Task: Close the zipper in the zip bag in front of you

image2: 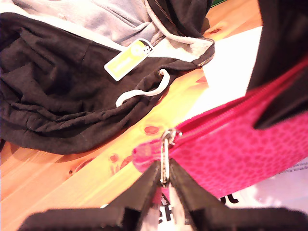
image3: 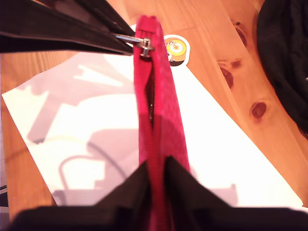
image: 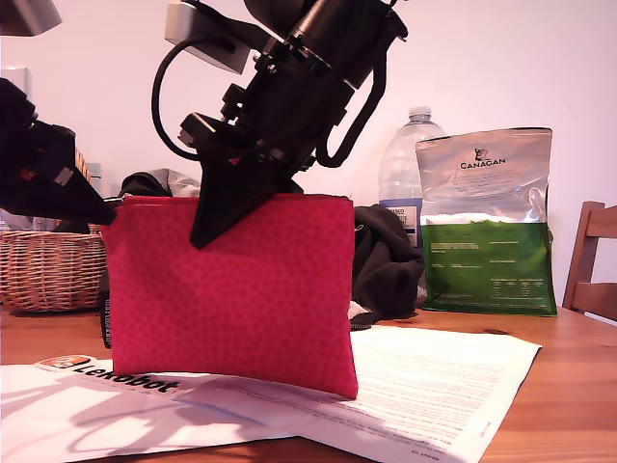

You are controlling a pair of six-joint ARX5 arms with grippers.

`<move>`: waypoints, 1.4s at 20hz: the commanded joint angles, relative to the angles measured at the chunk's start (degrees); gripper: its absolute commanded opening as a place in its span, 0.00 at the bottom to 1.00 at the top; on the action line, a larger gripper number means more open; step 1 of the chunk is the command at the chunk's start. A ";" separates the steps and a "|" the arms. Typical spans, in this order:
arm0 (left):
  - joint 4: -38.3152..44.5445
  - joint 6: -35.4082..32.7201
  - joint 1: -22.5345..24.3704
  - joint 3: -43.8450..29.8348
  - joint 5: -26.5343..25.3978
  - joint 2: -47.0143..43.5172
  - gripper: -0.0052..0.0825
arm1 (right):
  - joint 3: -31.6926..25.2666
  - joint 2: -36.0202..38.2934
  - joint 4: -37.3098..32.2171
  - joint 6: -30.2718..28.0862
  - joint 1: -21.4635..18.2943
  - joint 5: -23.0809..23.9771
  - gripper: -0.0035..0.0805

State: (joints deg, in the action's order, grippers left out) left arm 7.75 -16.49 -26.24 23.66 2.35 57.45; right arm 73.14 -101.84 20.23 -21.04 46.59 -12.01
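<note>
While the zip bag stands upright on the printed paper sheet, my second gripper is clamped tight over the bag's top edge, pinching the fabric. At the bag's end my first gripper is closed on the silver pull tab of the zipper. Behind the bag lie a dark hoodie, a wicker basket and a green-and-silver Canagan bag.

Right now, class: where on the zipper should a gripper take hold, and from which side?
Grip the silver pull tab, a thin flat blade jutting past the zip bag's end at the exterior view's left. Come endwise from that side, fingers pinching its faces, as my first gripper does while my second gripper clamps the top edge.
</note>
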 commanded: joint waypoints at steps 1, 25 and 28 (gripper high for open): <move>1.29 0.35 -0.20 2.16 0.39 -0.57 0.03 | 0.39 0.00 -0.04 0.02 0.26 0.28 0.03; -14.27 22.97 13.92 6.47 25.77 -0.52 0.35 | 0.39 0.00 0.44 -0.02 0.13 0.63 0.03; -13.81 33.11 22.12 6.47 39.30 -0.44 0.35 | 0.39 0.00 0.37 -0.04 0.13 0.66 0.03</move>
State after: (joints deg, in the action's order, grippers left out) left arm -6.39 13.19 -5.06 29.85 39.07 57.45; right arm 74.13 -101.47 21.54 -21.04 46.57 -11.25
